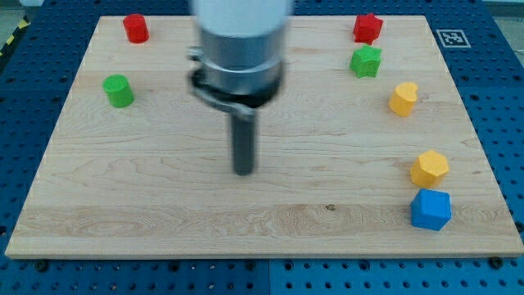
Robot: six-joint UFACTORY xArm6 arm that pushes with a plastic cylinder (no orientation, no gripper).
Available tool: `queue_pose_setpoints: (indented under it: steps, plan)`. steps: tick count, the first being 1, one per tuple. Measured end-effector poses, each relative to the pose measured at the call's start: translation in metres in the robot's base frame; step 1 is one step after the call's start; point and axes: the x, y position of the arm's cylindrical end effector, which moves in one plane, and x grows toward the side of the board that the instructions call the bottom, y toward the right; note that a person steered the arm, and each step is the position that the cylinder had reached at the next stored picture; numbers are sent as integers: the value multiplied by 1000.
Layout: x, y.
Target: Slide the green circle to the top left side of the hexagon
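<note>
My tip point(243, 171) was moving near the middle of the worktop point(164, 213), touching no block; the arm ended in a bare rod with no gripper, holding nothing. The green circle point(118, 90), an upright cylinder, stood well apart toward the left edge. One red cylinder point(135, 28) sat by the top left corner. Near the right edge were one red star point(368, 28), one green star point(366, 61), one yellow heart point(403, 98), one yellow hexagon point(429, 168) and one blue block point(431, 210).

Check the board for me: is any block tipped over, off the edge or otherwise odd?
Nothing stands out. All seven blocks in view sit flat on the board, none over an edge. My tip is mid-board, touching nothing, well to the right of and below the green circle, far left of the yellow hexagon.
</note>
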Motion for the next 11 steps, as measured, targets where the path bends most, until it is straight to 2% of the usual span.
queue_pose_setpoints:
  steps: [2, 3, 4, 5, 8, 11]
  plan:
    - [-64, -187]
    - [-71, -191]
    - [-117, -207]
    - [-127, -211]
    - [-121, -155]
    - [-118, 10]
